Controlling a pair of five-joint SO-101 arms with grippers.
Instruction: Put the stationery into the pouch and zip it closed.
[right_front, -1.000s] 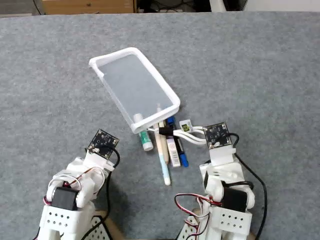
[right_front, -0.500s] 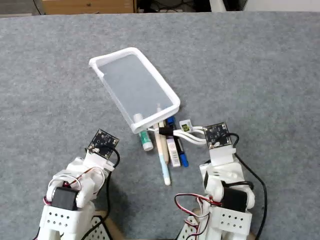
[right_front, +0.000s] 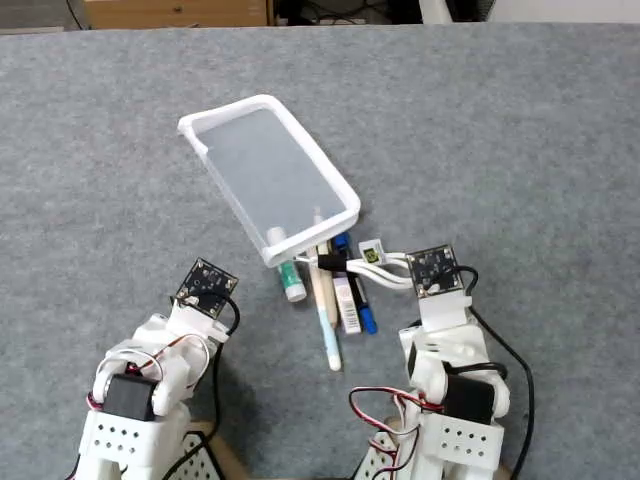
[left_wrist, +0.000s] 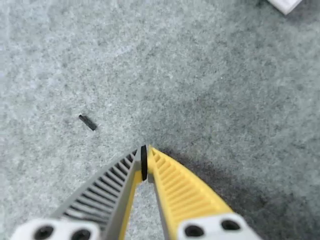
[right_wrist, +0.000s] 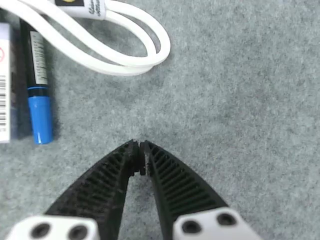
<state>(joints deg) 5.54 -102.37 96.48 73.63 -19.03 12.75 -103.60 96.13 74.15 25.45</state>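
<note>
A translucent pouch with a white rim (right_front: 268, 175) lies slanted on the grey cloth. At its near end several stationery pieces sit bunched: a green-capped tube (right_front: 291, 280), a long cream pen (right_front: 327, 320), a barcoded eraser (right_front: 347, 304), a blue marker (right_front: 366, 317) (right_wrist: 38, 77) and a coiled white cable (right_front: 388, 267) (right_wrist: 115, 45). My right gripper (right_wrist: 139, 156) is shut and empty, just short of the cable and marker. My left gripper (left_wrist: 144, 164) is shut over bare cloth, apart from the pouch.
A small dark fleck (left_wrist: 87, 122) lies on the cloth near my left gripper. Both arm bases (right_front: 140, 400) (right_front: 450, 395) stand at the near edge. A wooden unit (right_front: 175, 12) runs behind the table. Open cloth spreads right of the pouch.
</note>
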